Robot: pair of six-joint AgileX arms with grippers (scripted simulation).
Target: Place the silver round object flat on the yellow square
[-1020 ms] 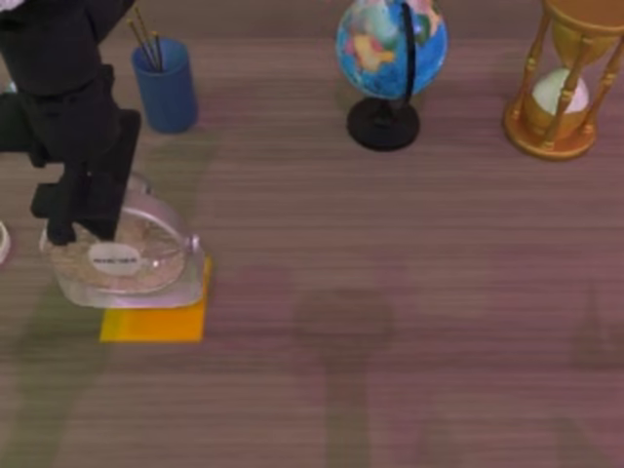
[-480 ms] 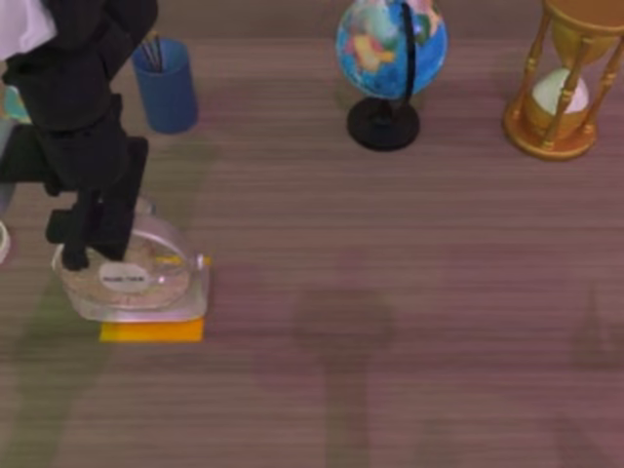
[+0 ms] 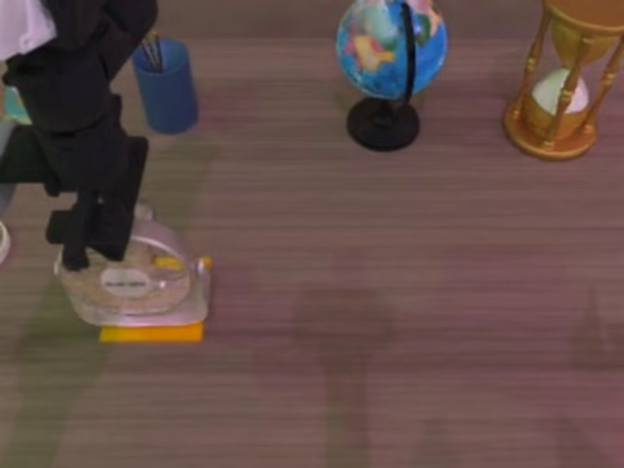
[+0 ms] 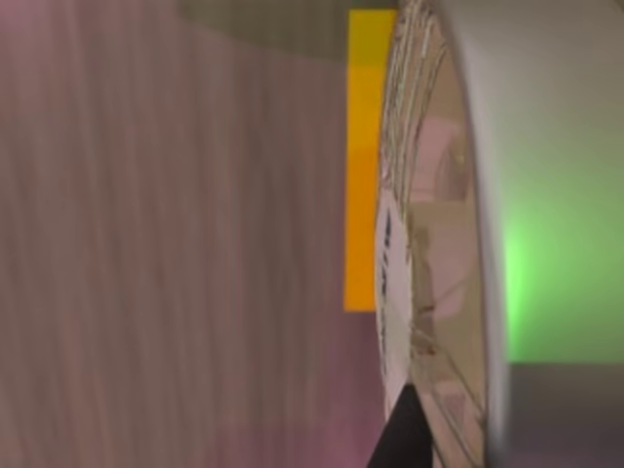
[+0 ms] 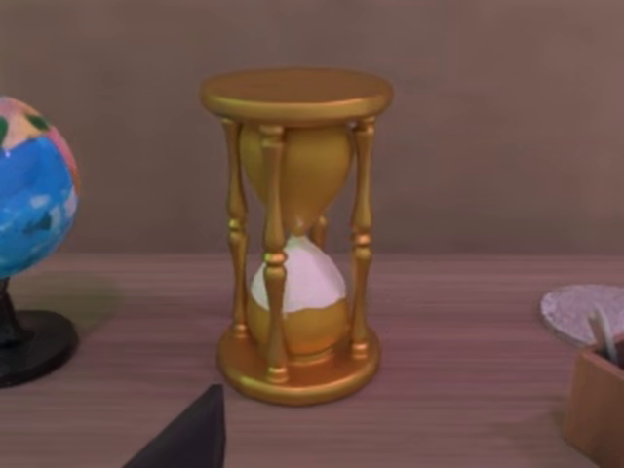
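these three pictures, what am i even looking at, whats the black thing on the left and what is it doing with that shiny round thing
It is a simulated table with two robot arms, shown by three cameras at one moment. The top view looks down at a slant. The black shape is the left arm; its left gripper is at the rim of the silver fan, which stands upright, covering most of the yellow square, so only a strip shows. Whether the fingers grip it cannot be seen. Also on the table: a blue pencil cup, a globe and a gold hourglass. The left wrist view, from a camera on that arm, shows the fan's edge close up. The right wrist view belongs to the parked right arm, which faces the hourglass; only a dark fingertip shows.
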